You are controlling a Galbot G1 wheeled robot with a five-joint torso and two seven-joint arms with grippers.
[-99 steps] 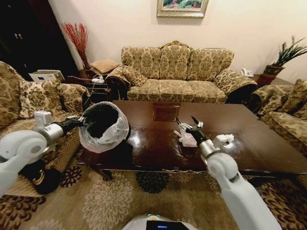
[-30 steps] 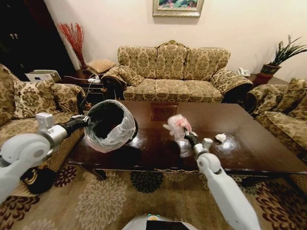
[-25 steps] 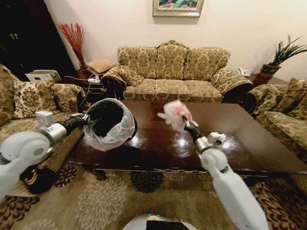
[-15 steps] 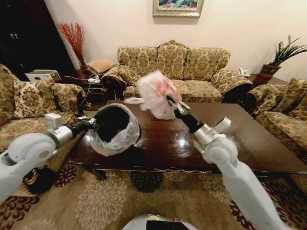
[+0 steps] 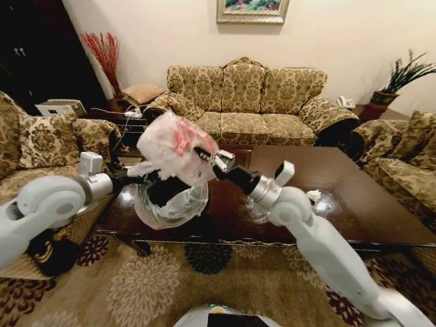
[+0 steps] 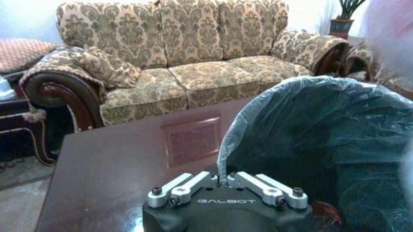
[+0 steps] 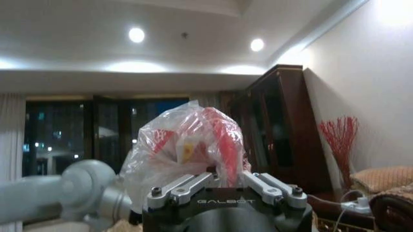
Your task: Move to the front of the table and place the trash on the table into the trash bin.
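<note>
1. Since half a second earlier, the right gripper [image 5: 204, 154] had swung further toward the frame's left, carrying the bag [image 5: 176, 146] to just above the bin [image 5: 170, 199].
2. Its fingers were clamped on the bag, which hung left of centre.
3. Gripping the bin's rim, the left gripper [image 5: 139, 178] held it tilted at the table's [image 5: 340, 197] left end, fingers pinched on the liner.
4. One paper ball [image 5: 313, 195] lay on the table, right of centre.
</note>
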